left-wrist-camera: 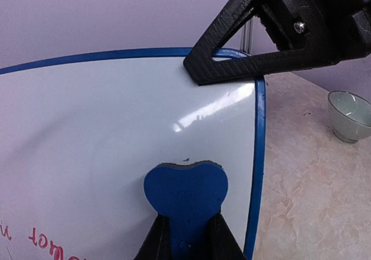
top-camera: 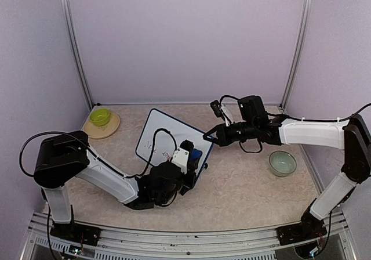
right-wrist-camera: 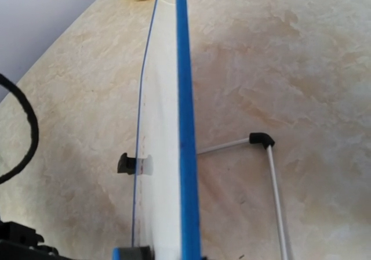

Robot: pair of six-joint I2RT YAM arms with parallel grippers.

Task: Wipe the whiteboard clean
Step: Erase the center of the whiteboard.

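Note:
The whiteboard (top-camera: 165,135) stands tilted on its wire leg (right-wrist-camera: 273,181) at the table's middle. Its blue frame (right-wrist-camera: 185,126) runs down the right wrist view. Red handwriting (left-wrist-camera: 52,239) shows at the lower left of the white face (left-wrist-camera: 116,138); the upper right part is blank. My left gripper (left-wrist-camera: 188,228) is shut on a blue heart-shaped eraser (left-wrist-camera: 185,190), which presses against the board near its right edge. My right gripper (top-camera: 207,136) is shut on the board's top right corner, and one of its black fingers (left-wrist-camera: 232,62) lies over the frame.
A green bowl (top-camera: 100,116) sits on a yellow plate (top-camera: 104,129) at the back left. A pale celadon bowl (top-camera: 282,162) stands right of the board, also visible as the bowl (left-wrist-camera: 351,115). Purple walls and metal posts close in the table.

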